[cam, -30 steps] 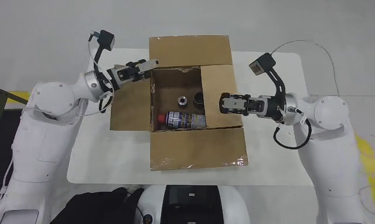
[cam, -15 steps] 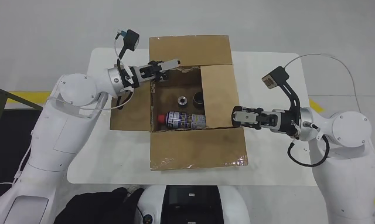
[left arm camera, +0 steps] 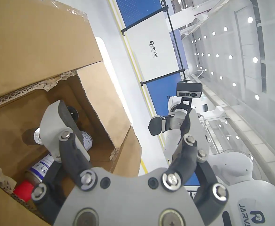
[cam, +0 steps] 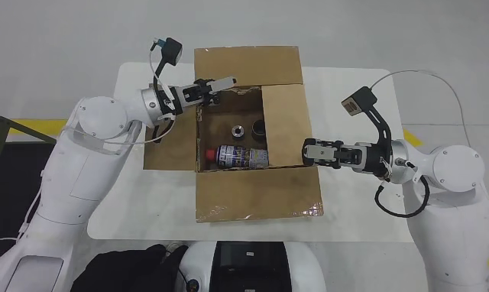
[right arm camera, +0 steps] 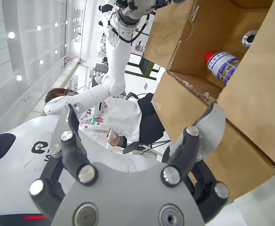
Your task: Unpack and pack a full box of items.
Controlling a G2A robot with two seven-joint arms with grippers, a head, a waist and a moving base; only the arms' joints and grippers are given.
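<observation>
Left gripper (cam: 220,90): is hanging over the upper left corner of the box opening, left of centre in the top view. Its two fingers are standing wide apart and gripping nothing.

Box (cam: 244,63): brown cardboard, sitting at the centre of the frame. Three flaps are lying folded outward, the right one is leaning inward, and the opening is facing up.

Spray can (cam: 238,156): is lying on its side on the box floor, along the lower edge of the opening. Its red cap is pointing toward the left wall and its printed label is facing up.

Metal ring (cam: 238,130): a small silver piece with a dark hole, sitting on the box floor above the can and apart from it.

Dark round item (cam: 257,128): is sitting just right of the metal ring, close to the right wall. It is too dim to tell more.

Right gripper (cam: 306,151): is hovering at the outer edge of the right flap, right of centre. Its fingers are spread apart and holding nothing. Whether a fingertip is touching the flap cannot be told.

Table (cam: 351,93): white with rounded corners, carrying the box.
</observation>
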